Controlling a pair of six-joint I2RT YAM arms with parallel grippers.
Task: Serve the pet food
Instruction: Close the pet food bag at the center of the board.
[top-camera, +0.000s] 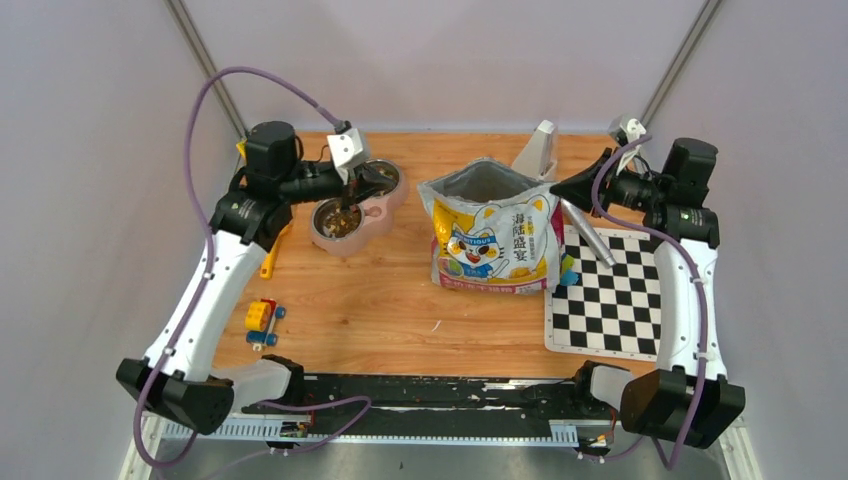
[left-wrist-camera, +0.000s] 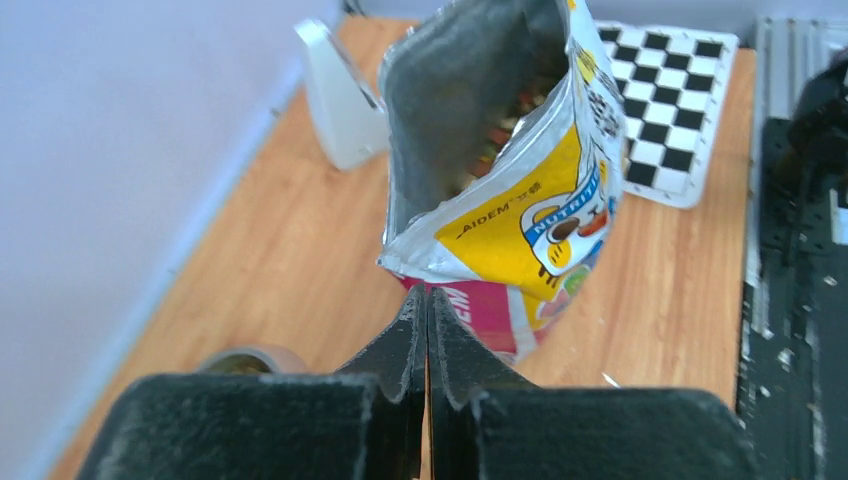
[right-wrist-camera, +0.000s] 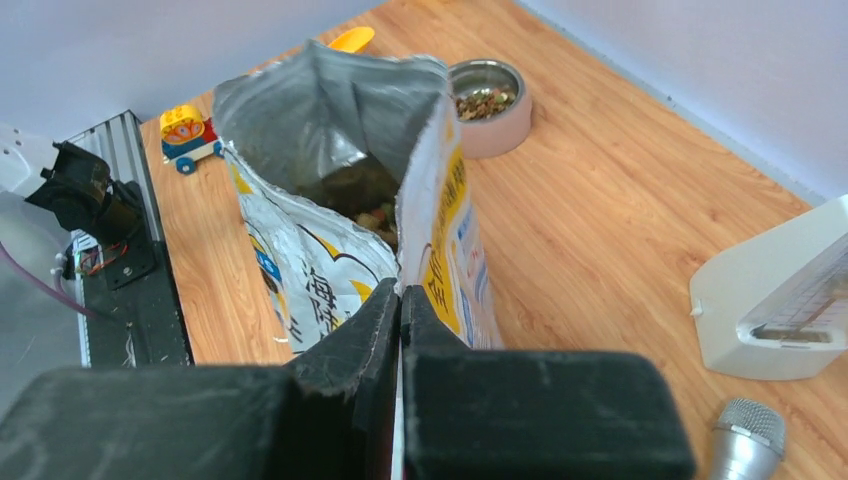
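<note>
With kibble (right-wrist-camera: 485, 102) lying in the pink bowl (top-camera: 375, 212) near the worktop's far-left corner and more inside the open bag (top-camera: 495, 240) mid-worktop, the left hand (left-wrist-camera: 427, 300) hung clenched and empty above that bowl, while the right hand (right-wrist-camera: 400, 295) was clenched at the bag's rim, whether pinching it I could not tell, so steadying the bag seemed underway, needing a firm hold next.

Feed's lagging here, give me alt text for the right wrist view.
The right gripper is closed on the near rim of the open pet food bag, with kibble visible inside. Beyond it on the wooden table a pink-sided steel bowl holds kibble; a toy truck sits at frame left, a white stand and microphone at frame right.
</note>
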